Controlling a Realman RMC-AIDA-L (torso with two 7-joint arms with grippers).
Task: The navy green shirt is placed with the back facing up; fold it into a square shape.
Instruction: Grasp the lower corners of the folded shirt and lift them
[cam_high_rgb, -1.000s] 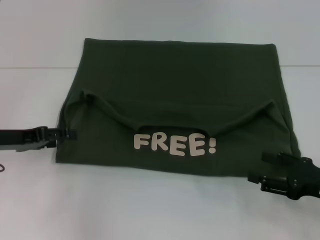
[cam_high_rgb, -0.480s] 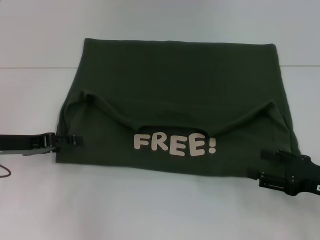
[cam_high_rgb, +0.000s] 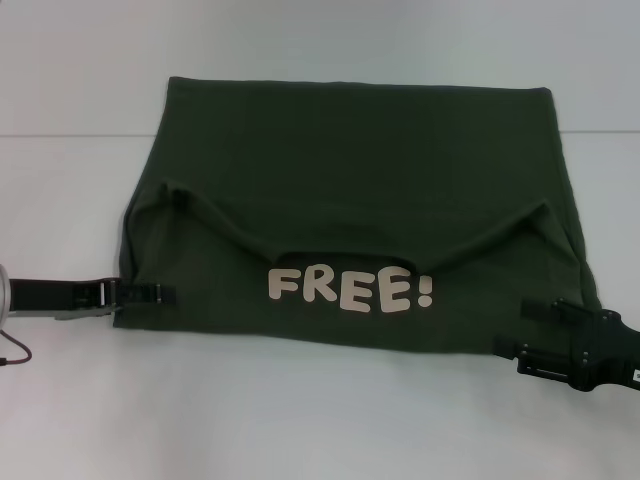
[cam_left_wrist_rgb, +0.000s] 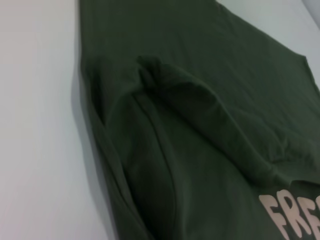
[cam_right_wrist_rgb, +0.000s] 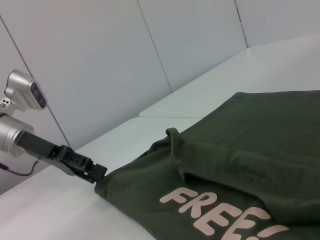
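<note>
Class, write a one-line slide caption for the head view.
Partly folded navy green shirt reading FREE!, left gripper and right gripper at its near corners.

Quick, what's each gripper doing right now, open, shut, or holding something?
Left gripper: at the dark olive-green cloth shirt's left edge; cannot tell.
Right gripper: at its right edge; open.

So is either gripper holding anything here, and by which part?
Both grippers sit at the shirt: the left gripper at its near left edge, the right gripper at its near right corner. The right one is open, so it is not gripping the cloth; whether the left one has actually gripped it cannot be told.
</note>
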